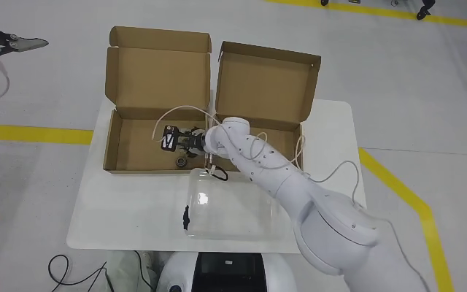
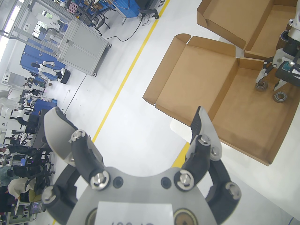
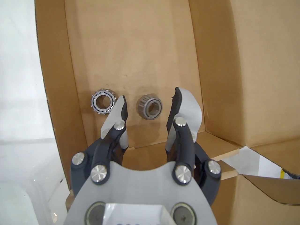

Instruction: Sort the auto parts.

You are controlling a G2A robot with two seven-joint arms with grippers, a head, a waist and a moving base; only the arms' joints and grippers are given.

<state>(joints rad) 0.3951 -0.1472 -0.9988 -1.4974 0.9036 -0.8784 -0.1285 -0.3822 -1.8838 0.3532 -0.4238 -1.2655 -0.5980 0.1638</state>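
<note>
Two metal roller bearings lie on the floor of the left cardboard box (image 1: 135, 142). In the right wrist view one bearing (image 3: 149, 106) sits between my right gripper's (image 3: 150, 97) open fingers and the other bearing (image 3: 103, 104) lies just outside one finger. The top view shows the right gripper (image 1: 174, 140) low inside that box, with a bearing (image 1: 179, 160) near the front wall. My left gripper (image 2: 126, 115) hangs open with nothing in it, off the table's left side, and its view shows the right gripper (image 2: 271, 80) over both bearings (image 2: 261, 86) (image 2: 280, 96).
A second open cardboard box (image 1: 288, 142) stands to the right of the first, both with lids propped up at the back. A clear plastic container (image 1: 230, 208) sits at the table's front, near the right arm. White cables loop over the arm.
</note>
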